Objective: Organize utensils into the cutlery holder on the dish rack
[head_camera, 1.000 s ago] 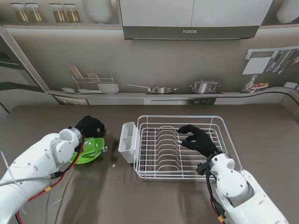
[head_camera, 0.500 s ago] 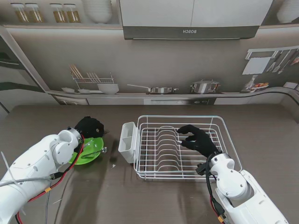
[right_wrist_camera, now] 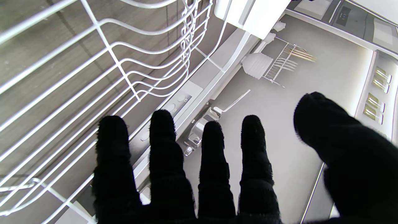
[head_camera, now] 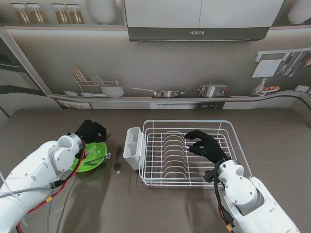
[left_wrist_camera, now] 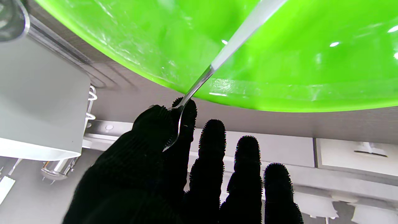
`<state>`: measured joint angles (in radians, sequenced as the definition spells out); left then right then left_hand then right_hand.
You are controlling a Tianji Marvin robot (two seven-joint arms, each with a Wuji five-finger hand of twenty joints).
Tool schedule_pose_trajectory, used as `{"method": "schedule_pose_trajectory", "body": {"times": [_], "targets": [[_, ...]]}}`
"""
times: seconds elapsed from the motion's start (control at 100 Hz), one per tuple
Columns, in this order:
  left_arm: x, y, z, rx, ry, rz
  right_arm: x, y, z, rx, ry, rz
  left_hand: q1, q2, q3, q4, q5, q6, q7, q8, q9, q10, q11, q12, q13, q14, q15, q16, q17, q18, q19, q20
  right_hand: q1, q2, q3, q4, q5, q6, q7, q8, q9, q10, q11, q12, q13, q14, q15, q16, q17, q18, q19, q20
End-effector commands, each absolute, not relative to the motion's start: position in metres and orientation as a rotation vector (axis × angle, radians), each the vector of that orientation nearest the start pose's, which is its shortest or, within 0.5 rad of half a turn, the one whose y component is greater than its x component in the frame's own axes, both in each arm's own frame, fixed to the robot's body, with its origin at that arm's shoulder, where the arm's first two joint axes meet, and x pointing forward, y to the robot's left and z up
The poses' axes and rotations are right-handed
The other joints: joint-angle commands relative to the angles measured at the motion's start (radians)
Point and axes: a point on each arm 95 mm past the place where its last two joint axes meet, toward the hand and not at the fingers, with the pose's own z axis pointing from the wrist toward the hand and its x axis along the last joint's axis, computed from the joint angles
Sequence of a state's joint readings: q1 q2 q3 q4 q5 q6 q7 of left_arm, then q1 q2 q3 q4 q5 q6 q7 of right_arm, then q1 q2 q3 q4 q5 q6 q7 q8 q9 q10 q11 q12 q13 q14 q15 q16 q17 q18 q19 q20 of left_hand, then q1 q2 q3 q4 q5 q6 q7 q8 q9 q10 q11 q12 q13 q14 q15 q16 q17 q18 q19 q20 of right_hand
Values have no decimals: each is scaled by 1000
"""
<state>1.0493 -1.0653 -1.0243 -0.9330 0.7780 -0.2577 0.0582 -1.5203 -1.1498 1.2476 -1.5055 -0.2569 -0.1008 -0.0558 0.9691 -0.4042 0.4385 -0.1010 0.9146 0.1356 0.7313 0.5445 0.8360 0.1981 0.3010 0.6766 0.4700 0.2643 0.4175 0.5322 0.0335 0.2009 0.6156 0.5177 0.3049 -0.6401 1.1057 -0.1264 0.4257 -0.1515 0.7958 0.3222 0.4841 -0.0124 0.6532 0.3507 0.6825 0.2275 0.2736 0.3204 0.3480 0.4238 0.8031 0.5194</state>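
My left hand (head_camera: 91, 131) hovers at the far edge of the green plate (head_camera: 87, 162). In the left wrist view its thumb and index finger (left_wrist_camera: 186, 124) pinch the thin neck of a metal utensil (left_wrist_camera: 236, 34), whose handle runs across the green plate (left_wrist_camera: 311, 62). A spoon (head_camera: 100, 158) lies on the plate's right side. The white cutlery holder (head_camera: 132, 141) hangs on the left end of the wire dish rack (head_camera: 187, 121). My right hand (head_camera: 206, 144) rests over the rack's middle, fingers spread and holding nothing.
The rack (right_wrist_camera: 93, 62) fills the centre-right of the dark table. The holder (left_wrist_camera: 40, 93) stands close to my left hand (left_wrist_camera: 161, 174). A backdrop picturing a kitchen counter with pots and a small rack rises behind the table.
My left hand has drifted a little to the left and farther from me, toward the plate's far edge, still pinching the utensil. The right hand has not moved.
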Motion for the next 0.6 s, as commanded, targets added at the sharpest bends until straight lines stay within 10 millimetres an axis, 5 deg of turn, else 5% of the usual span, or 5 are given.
{"method": "schedule_pose_trajectory", "body": {"times": [0.0,0.59], "targets": [[526,84,-332,-1307,1568,-1429,419,-7,-328,-2183,-1146,-2332,62,24,30,-22,33,-15,55,24,10,-7,7,17,11,-11,11,5,-28,-30,36,-18,-30,20,-2,22,-14,-2,-5,-23,-3,3,-9,-9,-6,-17,11,-2,-11,-42,-3,14],[520,86,-304,-1300,1559,-1479,420,-7,-329,-2185,-1145,-2331,53,30,58,-33,36,-10,73,79,24,-13,8,85,24,-15,1,0,-31,-33,53,-57,-32,27,-4,22,-17,2,-5,-23,-5,2,-9,-9,-8,-17,12,-2,-11,-43,-2,14]]}}
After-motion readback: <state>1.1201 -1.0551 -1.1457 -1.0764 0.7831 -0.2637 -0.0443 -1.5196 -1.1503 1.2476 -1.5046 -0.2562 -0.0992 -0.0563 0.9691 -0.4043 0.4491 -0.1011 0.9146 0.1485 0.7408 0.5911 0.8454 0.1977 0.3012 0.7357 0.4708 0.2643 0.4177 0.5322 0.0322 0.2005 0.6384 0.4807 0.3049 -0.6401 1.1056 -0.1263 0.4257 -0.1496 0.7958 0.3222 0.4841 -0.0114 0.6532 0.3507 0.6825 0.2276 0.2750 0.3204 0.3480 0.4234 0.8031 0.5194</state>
